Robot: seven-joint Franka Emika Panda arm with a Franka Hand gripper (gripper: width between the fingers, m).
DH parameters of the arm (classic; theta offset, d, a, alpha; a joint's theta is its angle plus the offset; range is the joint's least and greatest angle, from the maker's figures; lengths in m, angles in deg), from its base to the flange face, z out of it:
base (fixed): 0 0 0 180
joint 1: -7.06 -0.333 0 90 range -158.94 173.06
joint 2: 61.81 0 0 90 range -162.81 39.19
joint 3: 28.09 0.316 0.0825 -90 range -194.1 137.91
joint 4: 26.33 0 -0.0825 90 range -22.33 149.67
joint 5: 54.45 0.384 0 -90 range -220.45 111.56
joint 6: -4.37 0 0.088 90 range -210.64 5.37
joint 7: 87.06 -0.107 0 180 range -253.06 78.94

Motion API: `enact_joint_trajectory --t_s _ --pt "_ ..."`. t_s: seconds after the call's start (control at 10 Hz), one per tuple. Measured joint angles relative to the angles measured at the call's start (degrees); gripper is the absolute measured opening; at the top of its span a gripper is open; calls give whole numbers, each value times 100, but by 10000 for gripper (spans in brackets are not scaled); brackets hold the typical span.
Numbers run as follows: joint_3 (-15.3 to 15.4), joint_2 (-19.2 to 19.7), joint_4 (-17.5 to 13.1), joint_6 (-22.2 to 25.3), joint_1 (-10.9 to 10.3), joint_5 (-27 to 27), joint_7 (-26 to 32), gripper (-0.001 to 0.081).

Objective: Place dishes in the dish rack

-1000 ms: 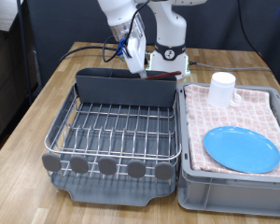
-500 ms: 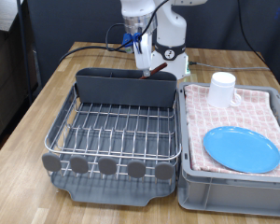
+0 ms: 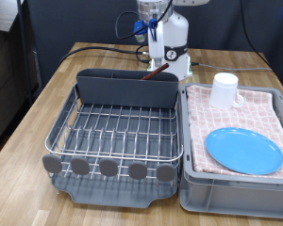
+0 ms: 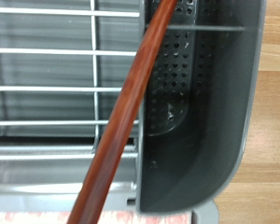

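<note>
The dark-brown wooden spoon (image 3: 160, 72) leans in the grey utensil caddy (image 3: 123, 89) at the back of the wire dish rack (image 3: 118, 132). In the wrist view its handle (image 4: 131, 103) crosses diagonally over the caddy (image 4: 215, 103) and the rack wires (image 4: 47, 93). My gripper (image 3: 149, 52) hangs above the caddy, open and clear of the spoon; its fingers do not show in the wrist view. The white cup (image 3: 224, 90) and the light-blue plate (image 3: 242, 150) lie on the pink checkered cloth (image 3: 264, 113) at the exterior view's right.
The cloth lines a grey bin (image 3: 236, 193) right beside the rack. A row of grey round discs (image 3: 108, 168) edges the rack's near side. Cables and the robot's base (image 3: 174, 52) stand behind the caddy on the wooden table (image 3: 47, 94).
The gripper has risen from the caddy and moved toward the exterior view's right and top. The spoon stayed in the caddy, let go.
</note>
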Motion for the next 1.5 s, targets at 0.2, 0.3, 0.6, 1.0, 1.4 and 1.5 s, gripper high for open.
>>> enact_joint_trajectory --t_s 0.2,0.3,0.6,1.0,1.4,1.5 --pt "224 -70 -209 184 -102 -8 106 803" --pt "311 -59 -338 256 -275 -13 435 803" --pt "557 86 -686 483 -817 15 1169 803" --pt "623 416 -1064 523 -908 -250 1674 803" --pt "789 1270 -1941 376 -960 -283 1985 803" --pt "859 1452 -2112 206 -960 -279 1758 803"
